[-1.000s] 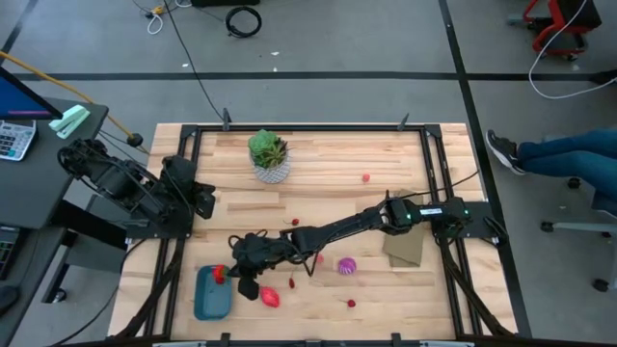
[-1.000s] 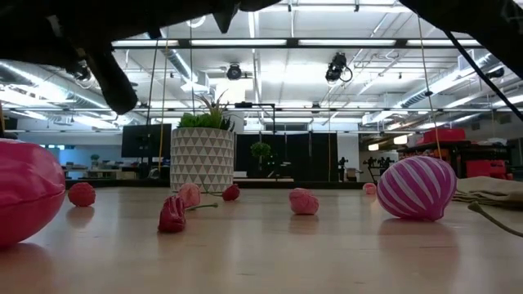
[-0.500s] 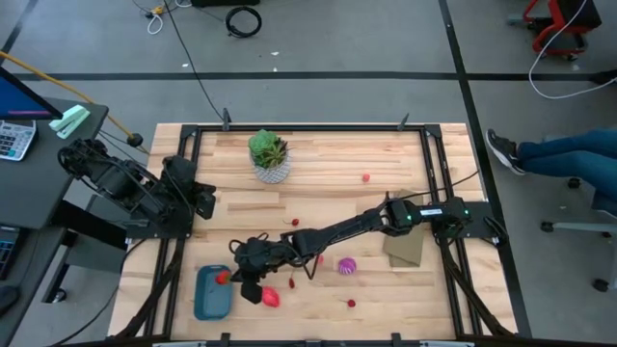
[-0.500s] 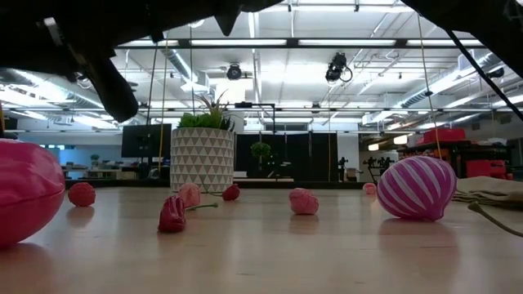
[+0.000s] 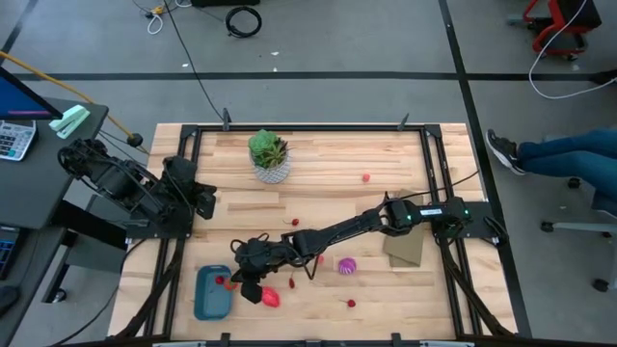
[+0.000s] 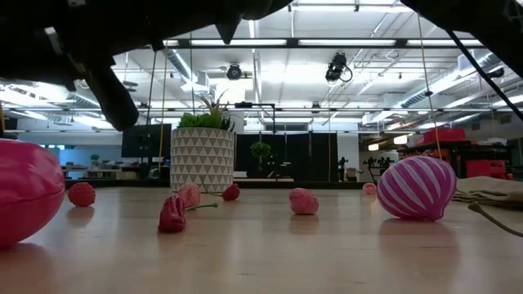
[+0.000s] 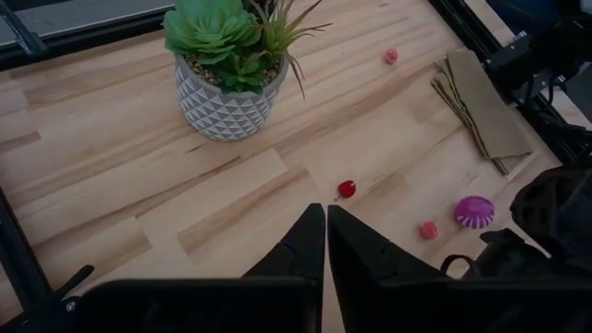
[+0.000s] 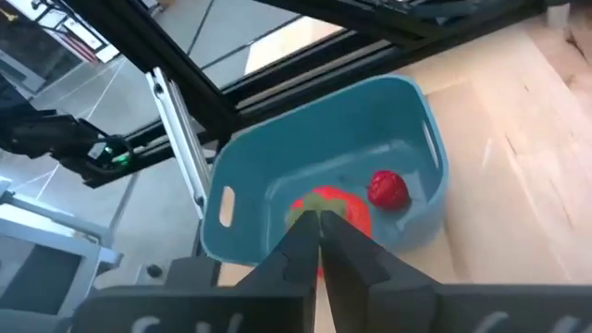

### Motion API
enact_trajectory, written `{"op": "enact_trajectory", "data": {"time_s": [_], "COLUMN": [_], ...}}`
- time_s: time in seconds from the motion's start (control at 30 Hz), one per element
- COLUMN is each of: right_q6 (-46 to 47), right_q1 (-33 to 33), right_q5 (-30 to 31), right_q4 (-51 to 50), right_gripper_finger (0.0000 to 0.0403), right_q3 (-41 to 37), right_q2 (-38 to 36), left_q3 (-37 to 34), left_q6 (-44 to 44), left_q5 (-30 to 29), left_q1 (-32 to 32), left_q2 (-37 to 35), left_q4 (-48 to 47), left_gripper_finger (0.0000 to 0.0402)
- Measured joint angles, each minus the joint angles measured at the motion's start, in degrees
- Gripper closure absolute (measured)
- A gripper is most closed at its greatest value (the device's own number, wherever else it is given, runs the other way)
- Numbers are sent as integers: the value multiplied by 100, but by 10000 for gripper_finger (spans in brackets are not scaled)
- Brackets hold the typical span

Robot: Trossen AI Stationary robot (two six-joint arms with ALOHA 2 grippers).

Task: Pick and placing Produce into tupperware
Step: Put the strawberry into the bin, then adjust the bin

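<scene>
Lower now, right pincer (image 8: 319, 227) — shut — half-hides red produce (image 8: 331, 208) in tupperware (image 8: 277, 166).

A green succulent in a white patterned pot (image 5: 269, 158) stands upright on the wooden worktop (image 5: 328, 183), toward its far edge. Well apart from the pot, at the worktop's right side, lies a folded tan cloth (image 5: 404, 249). Beyond the worktop on that side, a person's legs in jeans (image 5: 569, 154) stretch across the grey floor. Off the pot's other side, a calculator (image 5: 13, 138) rests on a dark desk.
</scene>
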Motion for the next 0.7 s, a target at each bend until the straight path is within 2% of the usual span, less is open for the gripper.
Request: {"op": "enact_trajectory", "data": {"time_s": [0.3,0.53,0.7], "right_q6": [7,7,42], "right_q1": [-81,-166,-198], "right_q5": [2,-130,-343], "right_q4": [272,943,857], "right_gripper_finger": [377,376,340], "right_q3": [-2,-2,-8], "right_q2": [2,2,2], "left_q3": [0,0,0], "left_q6": [0,0,0], "left_q5": [2,1,0], "left_q1": [0,0,0], "left_q2": [-1,0,1], "left_q4": [2,2,0], "left_gripper_finger": [386,382,377]}}
